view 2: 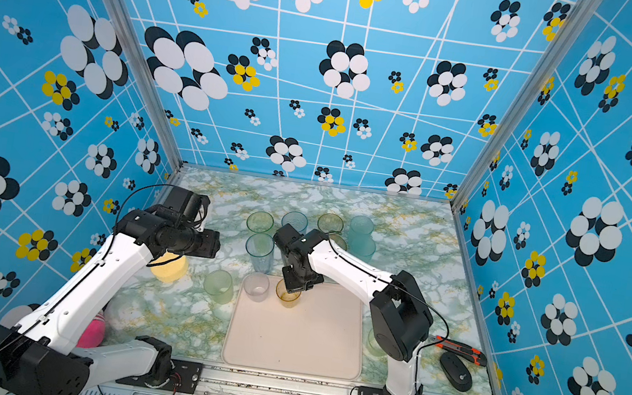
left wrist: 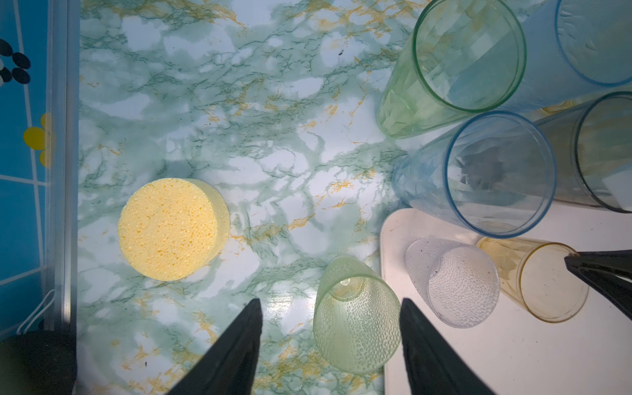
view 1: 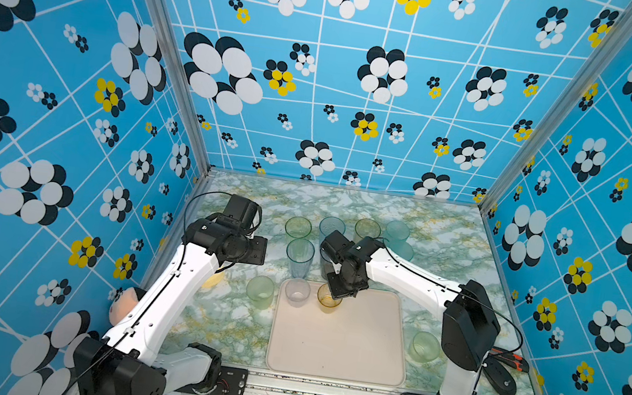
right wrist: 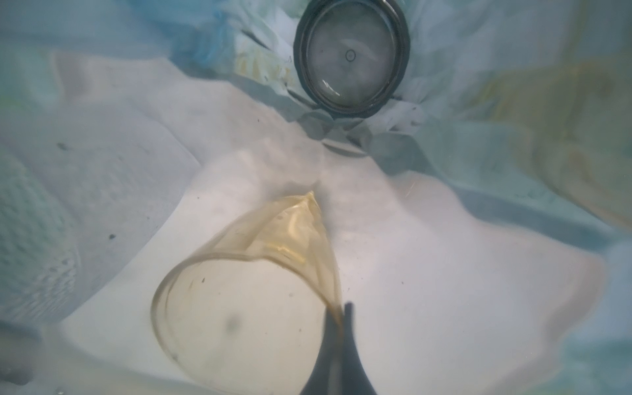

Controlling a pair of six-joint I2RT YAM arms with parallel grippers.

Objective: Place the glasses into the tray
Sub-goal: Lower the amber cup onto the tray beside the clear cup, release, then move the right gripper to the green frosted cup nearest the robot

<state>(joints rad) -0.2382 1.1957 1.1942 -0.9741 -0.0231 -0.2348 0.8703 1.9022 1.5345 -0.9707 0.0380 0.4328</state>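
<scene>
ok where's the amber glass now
In both top views the amber glass is at the far edge of the tray, right of the short clear glass, its rim pinched by the right gripper.

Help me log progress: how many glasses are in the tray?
2. A clear glass and an amber glass, side by side at the tray's far edge; the right gripper grips the amber one.

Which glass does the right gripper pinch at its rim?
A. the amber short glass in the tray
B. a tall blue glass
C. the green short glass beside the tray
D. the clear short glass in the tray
A: in the right wrist view the right gripper is closed on the wall of the amber short glass, which stands in the tray.
</scene>
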